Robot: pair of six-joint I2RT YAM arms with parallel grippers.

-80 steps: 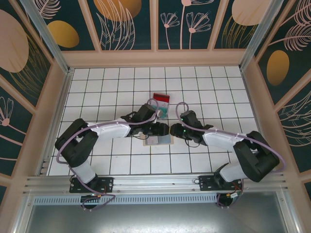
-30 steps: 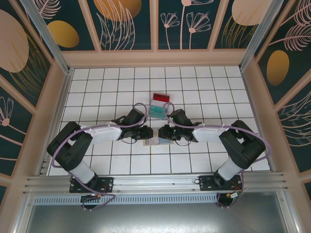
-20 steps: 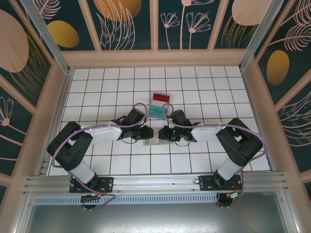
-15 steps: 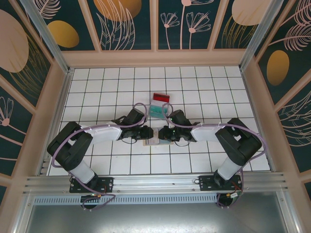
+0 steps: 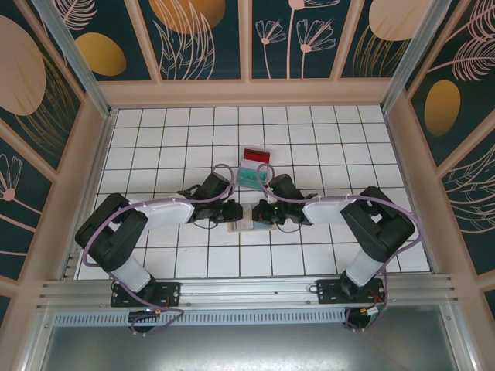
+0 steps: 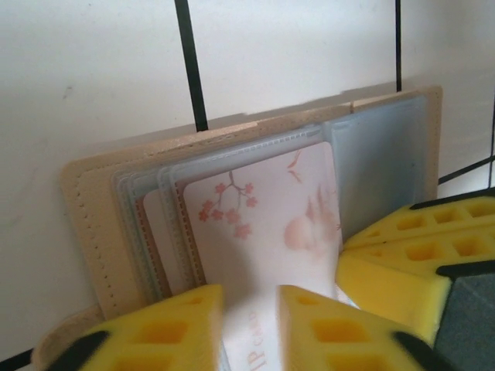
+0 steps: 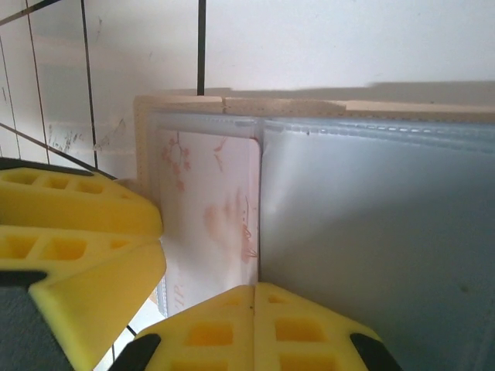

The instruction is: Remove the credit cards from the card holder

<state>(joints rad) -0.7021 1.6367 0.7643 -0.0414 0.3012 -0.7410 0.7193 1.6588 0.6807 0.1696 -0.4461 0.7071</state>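
The tan card holder (image 5: 246, 226) lies open on the tiled floor, and both grippers meet over it. A whitish credit card with pink blossoms (image 6: 263, 209) sticks partly out of the holder's (image 6: 85, 224) clear sleeves. My left gripper (image 6: 251, 297) straddles that card with a narrow gap between its yellow fingers, and the card's face shows in the gap. My right gripper (image 7: 254, 292) is shut, its fingers meeting at the seam between the card (image 7: 209, 201) and the grey panel (image 7: 371, 216). I cannot tell whether it pinches anything. A red card (image 5: 256, 154) and a teal card (image 5: 250, 176) lie on the floor beyond.
The left gripper (image 5: 236, 212) and right gripper (image 5: 261, 212) stand almost tip to tip. The right gripper's fingers (image 6: 402, 247) crowd the left wrist view, and the left gripper's fingers (image 7: 77, 224) crowd the right one. Wooden walls (image 5: 247, 93) ring the white tiled floor.
The left gripper drew back left over the holder, and the right gripper moved left onto it. Over the last second the right gripper edged left and closed, and the left gripper's gap narrowed.
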